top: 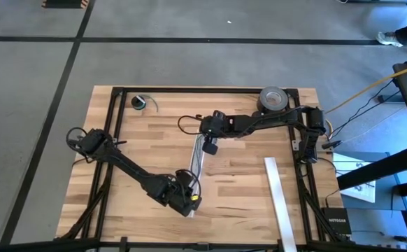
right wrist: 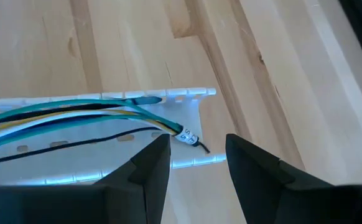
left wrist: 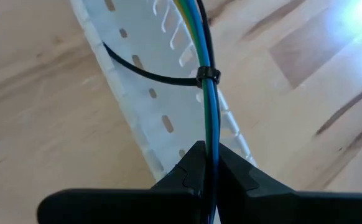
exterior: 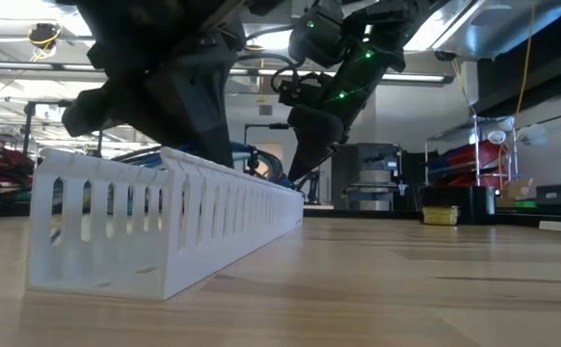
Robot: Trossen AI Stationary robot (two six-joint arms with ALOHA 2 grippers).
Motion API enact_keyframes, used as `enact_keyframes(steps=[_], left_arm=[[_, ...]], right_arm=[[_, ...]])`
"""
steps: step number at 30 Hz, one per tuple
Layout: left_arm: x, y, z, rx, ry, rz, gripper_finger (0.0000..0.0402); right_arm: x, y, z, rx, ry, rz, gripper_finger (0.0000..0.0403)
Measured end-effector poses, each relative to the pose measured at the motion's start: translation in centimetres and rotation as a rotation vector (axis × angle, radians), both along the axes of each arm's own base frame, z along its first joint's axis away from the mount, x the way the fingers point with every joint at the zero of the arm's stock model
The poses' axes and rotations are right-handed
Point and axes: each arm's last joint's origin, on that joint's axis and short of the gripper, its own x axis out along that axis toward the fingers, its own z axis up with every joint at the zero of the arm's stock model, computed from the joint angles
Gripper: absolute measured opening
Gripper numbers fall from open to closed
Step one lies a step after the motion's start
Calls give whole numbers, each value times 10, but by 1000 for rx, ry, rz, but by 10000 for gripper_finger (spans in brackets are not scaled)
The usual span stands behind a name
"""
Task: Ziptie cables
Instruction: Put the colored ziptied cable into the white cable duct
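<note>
The cables [left wrist: 206,37], a thin bundle of green, blue and yellow wires, lie along a white slotted duct [left wrist: 137,93] in the middle of the table [top: 245,175]. A black ziptie [left wrist: 207,76] is looped around the bundle, and its tail [left wrist: 137,65] sticks out sideways over the duct's wall. At the duct's near end my left gripper [left wrist: 209,171] is shut on the bundle. My right gripper [right wrist: 196,162] stands open over the duct's far end, just short of the cables' tips [right wrist: 184,134], touching nothing. My left gripper pinches the cable bundle [left wrist: 211,146] between its two fingers, a short way on the near side of the ziptie's loop. The fingers slant down from above and from the table's near left. The bundle runs on away from them, along the duct.
A second white strip [top: 277,199] lies at the table's near right. A roll of grey tape [top: 273,99] sits at the far right corner and a small coil with a green wire [top: 141,103] at the far left. The low view shows the duct [exterior: 165,226] from its near end.
</note>
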Motion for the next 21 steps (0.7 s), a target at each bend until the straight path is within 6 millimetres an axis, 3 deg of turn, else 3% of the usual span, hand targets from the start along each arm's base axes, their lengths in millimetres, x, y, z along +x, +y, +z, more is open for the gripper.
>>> enact_keyframes(steps=[10,21], left_arm=[[7,13,-2,-24,70,-75,4],[7,14,-1,-28,96,-145,4]], right_arm=[[-1,0,-1,-4,15,27,142],[-2,3,4,46,5,92,142]])
